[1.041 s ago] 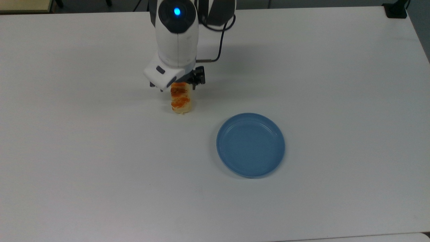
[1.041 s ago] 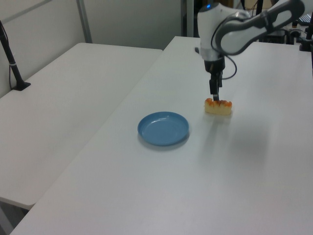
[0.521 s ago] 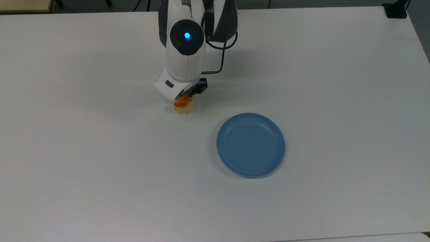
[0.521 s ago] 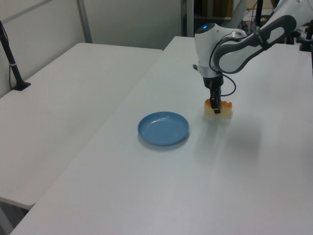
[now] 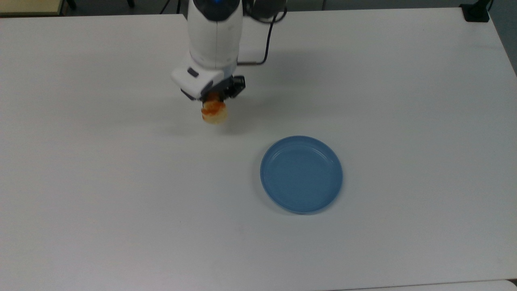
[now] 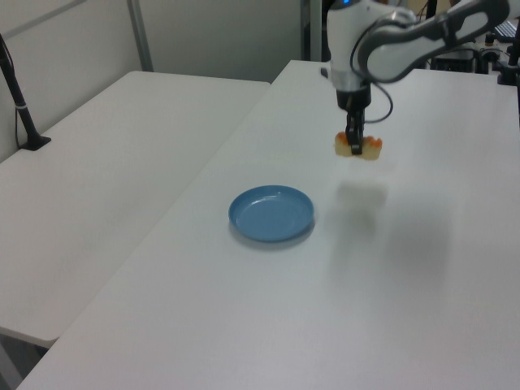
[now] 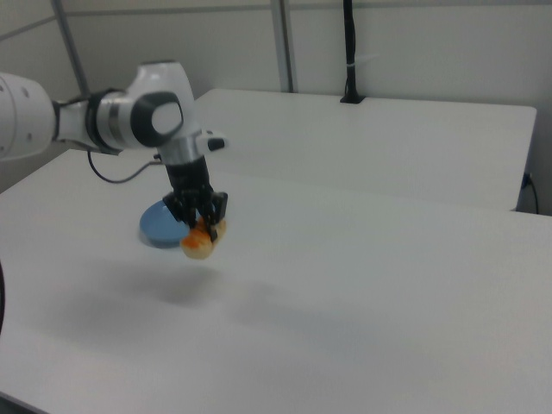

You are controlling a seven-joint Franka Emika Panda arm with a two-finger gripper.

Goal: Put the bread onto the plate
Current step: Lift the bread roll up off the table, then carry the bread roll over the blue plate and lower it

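The bread, a pale-yellow bun with orange glaze, hangs above the white table with its shadow below it. My gripper is shut on the bread from above. The left view shows the bread lifted clear of the table under the gripper, and the right view shows the bread held by the gripper. The blue plate lies empty on the table, toward the top view's lower right of the bread. It sits at the left view's lower left of the gripper, the plate, and partly behind the gripper in the right view, the plate.
The white table spreads wide around the plate. A second white table adjoins it on the left view's left. A black cable trails from the arm. A black post base stands at the top view's far right corner.
The gripper came down over the bread, shut on it, and has lifted it off the table. The plate has not moved.
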